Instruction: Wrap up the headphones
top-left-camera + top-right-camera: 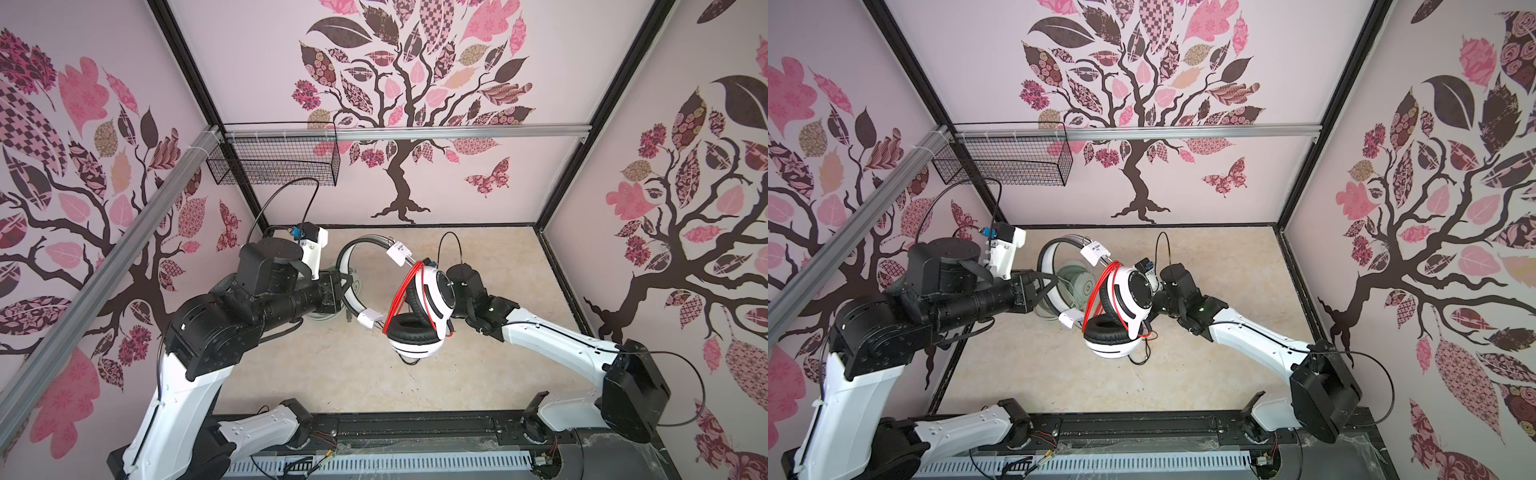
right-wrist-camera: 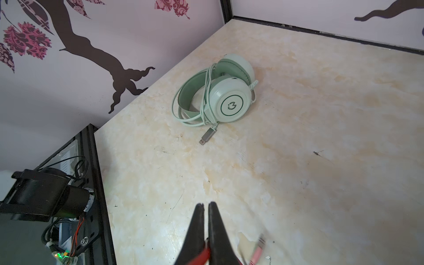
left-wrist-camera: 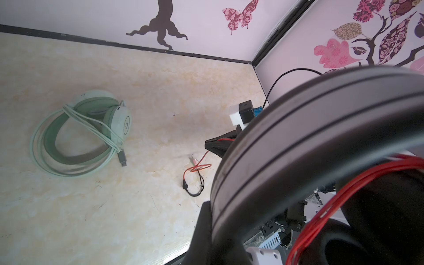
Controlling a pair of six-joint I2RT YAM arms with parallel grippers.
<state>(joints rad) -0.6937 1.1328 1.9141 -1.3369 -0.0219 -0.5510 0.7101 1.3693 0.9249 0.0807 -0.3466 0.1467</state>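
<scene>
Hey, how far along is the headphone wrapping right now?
Done: the mint-green headset lies on the table with its pale cable wound round it. In hand: the left gripper holds the white and black headset by the headband, several loops of red cable circle it, and the right gripper is shut on that cable. Left: the loose end with its plugs is not yet wound.

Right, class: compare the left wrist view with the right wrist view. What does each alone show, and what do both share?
Left wrist only: the white and black headset's band close up, with loops of orange-red cable. Right wrist only: an arm's base motor. Both: the wrapped mint-green headset on the table; the right claw shut on the orange-red cable.
</scene>
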